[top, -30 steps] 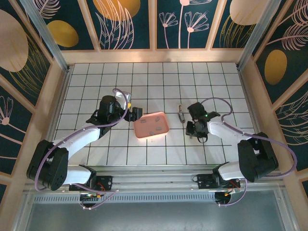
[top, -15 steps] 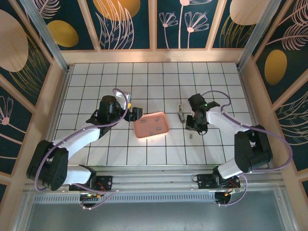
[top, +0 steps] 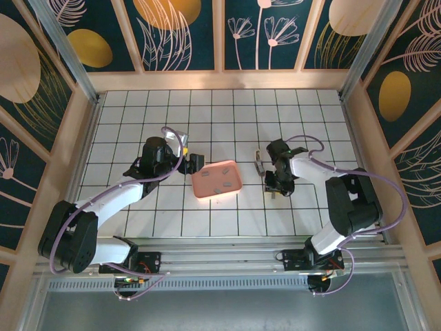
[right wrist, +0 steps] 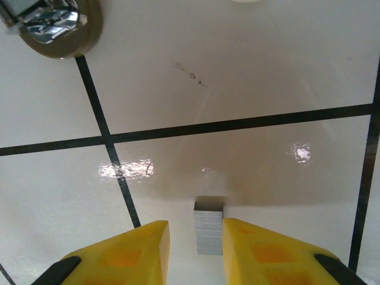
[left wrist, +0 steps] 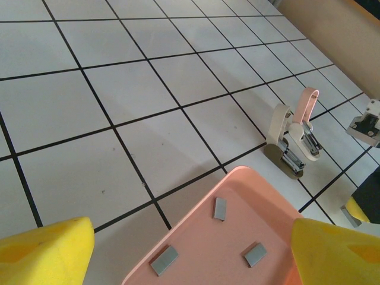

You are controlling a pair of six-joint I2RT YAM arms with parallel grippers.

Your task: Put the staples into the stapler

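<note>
Looking like early days: right gripper [top: 274, 187] jaws narrowly straddle, not pinching, a staple strip [right wrist: 208, 228] right of the pink tray [top: 196, 186], near the stapler [top: 259, 164]. Left gripper [top: 195, 163] gapes wide beside the tray. Nothing loaded yet, I'd say.

I work inside a robot test cell: a white gridded table [top: 207, 110] walled at its far and side edges by wood-framed leaf-print panels [top: 186, 34], with an aluminium rail [top: 220, 260] along its near edge.

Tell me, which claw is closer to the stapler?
Right. The right claw is just beside the stapler, on its near right; the left claw is across the tray from it.
</note>
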